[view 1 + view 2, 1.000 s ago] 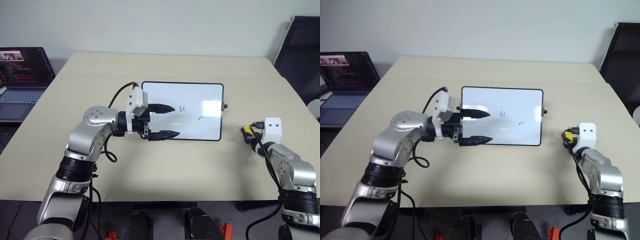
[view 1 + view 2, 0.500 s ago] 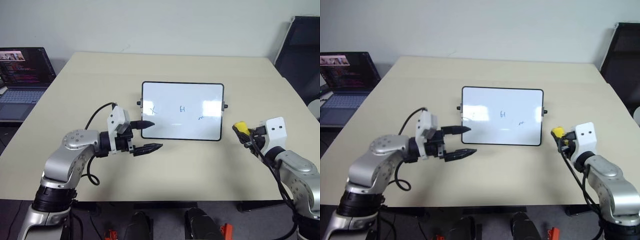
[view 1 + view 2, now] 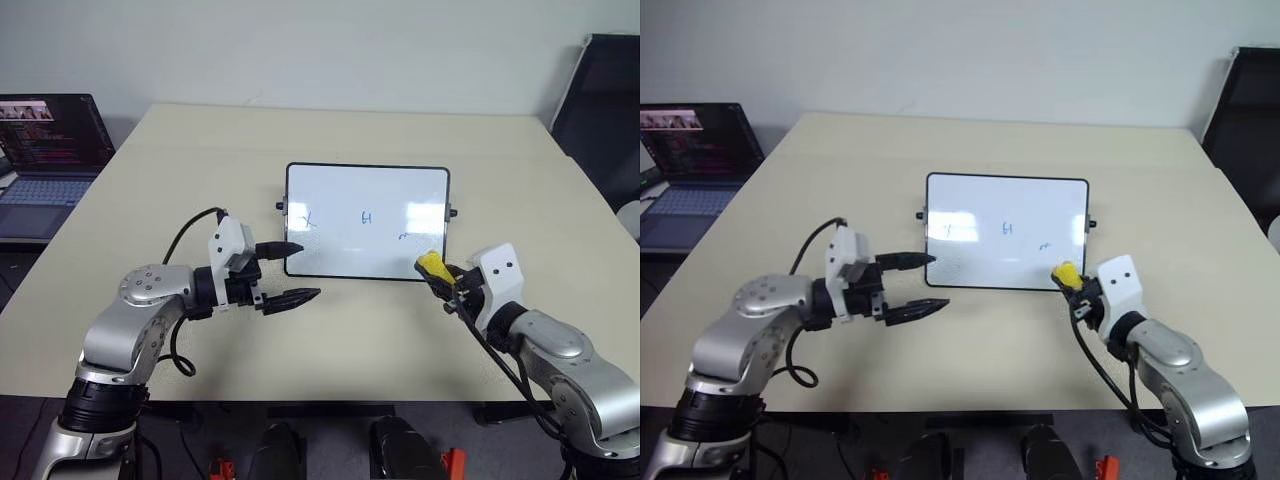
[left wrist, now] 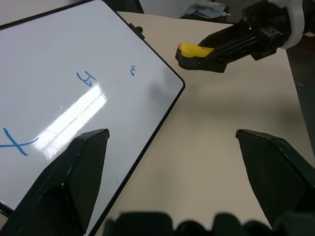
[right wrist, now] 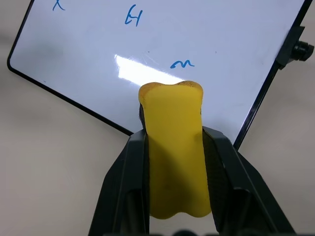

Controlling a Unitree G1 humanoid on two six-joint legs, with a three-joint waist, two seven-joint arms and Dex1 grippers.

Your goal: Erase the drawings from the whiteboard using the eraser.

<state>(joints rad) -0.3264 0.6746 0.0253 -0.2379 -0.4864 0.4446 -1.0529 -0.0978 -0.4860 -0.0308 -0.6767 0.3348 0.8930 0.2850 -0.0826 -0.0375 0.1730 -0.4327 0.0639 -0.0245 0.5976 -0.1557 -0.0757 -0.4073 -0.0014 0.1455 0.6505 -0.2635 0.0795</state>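
Now we see one whiteboard (image 3: 367,222) bearing three drawings (image 3: 366,217), just ahead of our right gripper (image 3: 437,272), which pinches one yellow eraser (image 3: 431,265) at its near corner; our left gripper (image 3: 290,272) hovers spread by the opposite corner.

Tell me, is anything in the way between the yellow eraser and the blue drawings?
Nothing visible is. The right claw holds the eraser at the whiteboard's near right corner, and bare board lies between it and the squiggle, the H and the x. The open left claw sits by the board's other near corner.
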